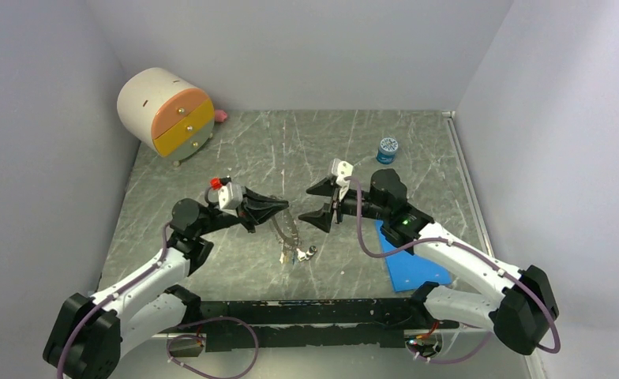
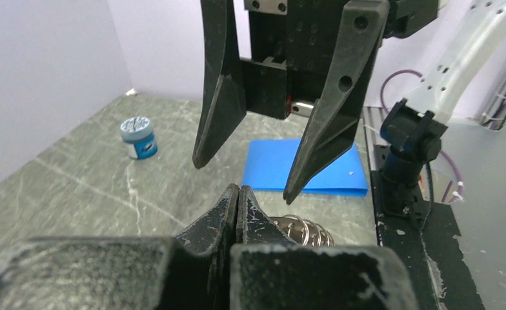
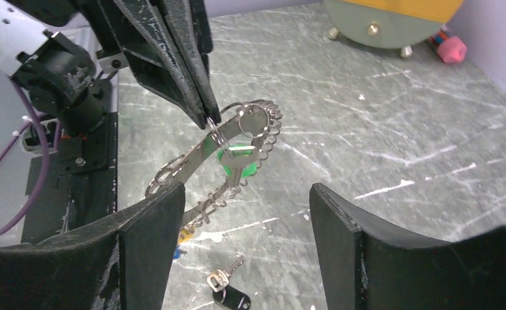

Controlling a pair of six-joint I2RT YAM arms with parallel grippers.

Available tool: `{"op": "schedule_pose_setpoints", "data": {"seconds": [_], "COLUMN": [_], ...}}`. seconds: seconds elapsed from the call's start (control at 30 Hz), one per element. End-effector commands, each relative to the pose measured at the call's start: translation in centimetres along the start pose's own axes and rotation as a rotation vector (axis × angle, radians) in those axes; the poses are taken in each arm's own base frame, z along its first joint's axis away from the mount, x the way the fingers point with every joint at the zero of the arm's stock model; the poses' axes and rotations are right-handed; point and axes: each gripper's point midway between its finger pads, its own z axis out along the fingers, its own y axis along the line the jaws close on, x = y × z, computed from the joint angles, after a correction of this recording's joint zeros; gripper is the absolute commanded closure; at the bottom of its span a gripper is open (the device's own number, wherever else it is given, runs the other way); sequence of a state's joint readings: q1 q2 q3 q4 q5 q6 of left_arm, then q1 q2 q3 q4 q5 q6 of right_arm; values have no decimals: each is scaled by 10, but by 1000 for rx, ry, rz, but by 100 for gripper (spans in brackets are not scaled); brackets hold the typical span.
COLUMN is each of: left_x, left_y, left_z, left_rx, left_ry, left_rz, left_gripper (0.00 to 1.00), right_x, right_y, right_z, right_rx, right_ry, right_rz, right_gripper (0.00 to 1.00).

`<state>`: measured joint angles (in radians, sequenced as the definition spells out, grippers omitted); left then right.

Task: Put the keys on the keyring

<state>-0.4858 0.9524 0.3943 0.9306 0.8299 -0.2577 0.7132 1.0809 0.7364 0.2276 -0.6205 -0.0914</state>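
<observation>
The keyring [image 3: 197, 157], a large silvery hoop with a jagged edge, hangs tilted above the table. My left gripper [image 3: 210, 119] is shut on its upper edge. A green-headed key [image 3: 238, 163] dangles from the ring just below that grip. Yellow and blue key heads [image 3: 181, 236] show at the ring's lower end. A key with a black tag [image 3: 231, 292] lies loose on the table. My right gripper [image 3: 244, 200] is open and faces the ring, holding nothing. In the top view the left gripper [image 1: 288, 207] and right gripper [image 1: 316, 204] meet tip to tip over the keyring [image 1: 286, 230].
A blue flat mat [image 1: 410, 264] lies under the right arm. A small blue jar [image 1: 387, 150] stands at the back right. A round drawer box [image 1: 166, 114] with a pink item [image 1: 221, 116] beside it sits at the back left.
</observation>
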Motion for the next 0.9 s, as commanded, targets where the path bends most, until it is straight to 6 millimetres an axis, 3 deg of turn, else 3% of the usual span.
{"op": "schedule_pose_setpoints", "data": {"seconds": [0.0,0.17,0.33,0.57,0.7,0.87], "left_x": [8,14,15,11,12,43], "left_y": [19,33,61,92,103,113], "left_z": [-5,-3,7,40,47,37], "left_rx": [-103,-158,-234,-205,-214,-280], "left_ry": [47,72,58,41,45,102], "left_rz": [42,36,31,59,76,58], "left_gripper": [97,98,97,98,97,97], "right_x": [-5,7,16,29,42,56], "right_y": [-16,-35,-49,-56,-62,-71], "right_z": [-3,-12,-24,-34,-38,-39], "right_rx": [75,186,276,347,400,451], "right_ry": [-49,-54,-69,-67,-56,-40], "right_rz": [39,101,175,298,366,429], "right_gripper": [24,14,1,1,1,1]}}
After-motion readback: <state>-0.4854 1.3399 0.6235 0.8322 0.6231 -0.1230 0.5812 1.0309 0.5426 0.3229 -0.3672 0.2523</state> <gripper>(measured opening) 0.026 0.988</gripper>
